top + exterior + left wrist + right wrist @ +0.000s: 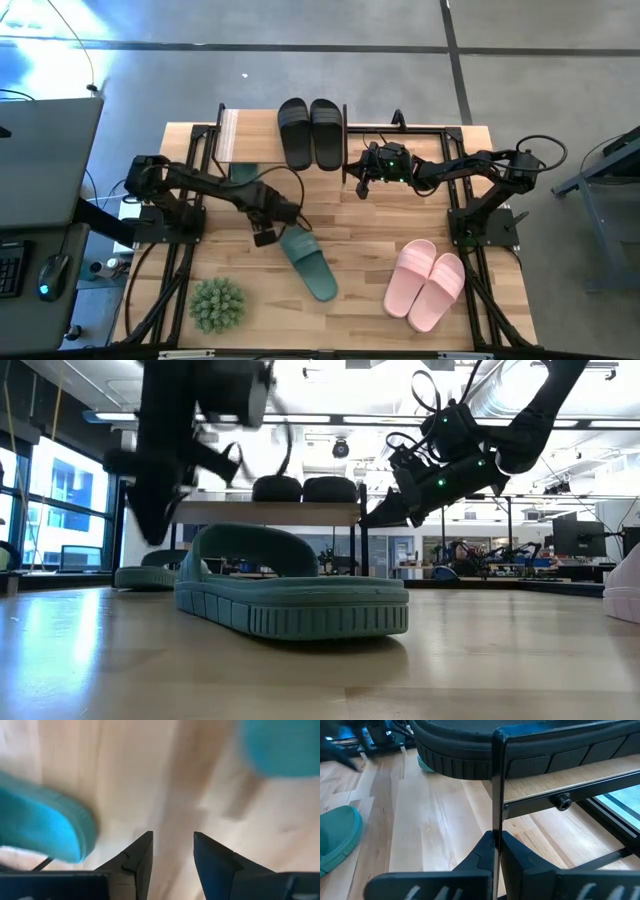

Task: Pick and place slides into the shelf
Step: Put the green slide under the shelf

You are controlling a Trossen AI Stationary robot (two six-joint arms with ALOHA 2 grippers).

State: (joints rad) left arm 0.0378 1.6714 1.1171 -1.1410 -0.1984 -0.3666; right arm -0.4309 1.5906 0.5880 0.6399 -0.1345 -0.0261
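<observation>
Now my left gripper point(266, 237) hangs over the table with fingers partly apart and nothing between them, just beside the green slide point(308, 262). I should lower over its strap before closing. My right gripper point(360, 181) waits closed by the shelf point(228, 134).

The scene is being lit brightly from above, with long ceiling strips point(330, 420) showing in the low view and daylight being let in through windows point(60, 500) at its left edge. A bluish-white glare is being thrown across the floor point(60, 60) in the high view's upper left corner. The tabletop point(165, 775) in the left wrist view is being rendered soft and streaked by blur.
</observation>
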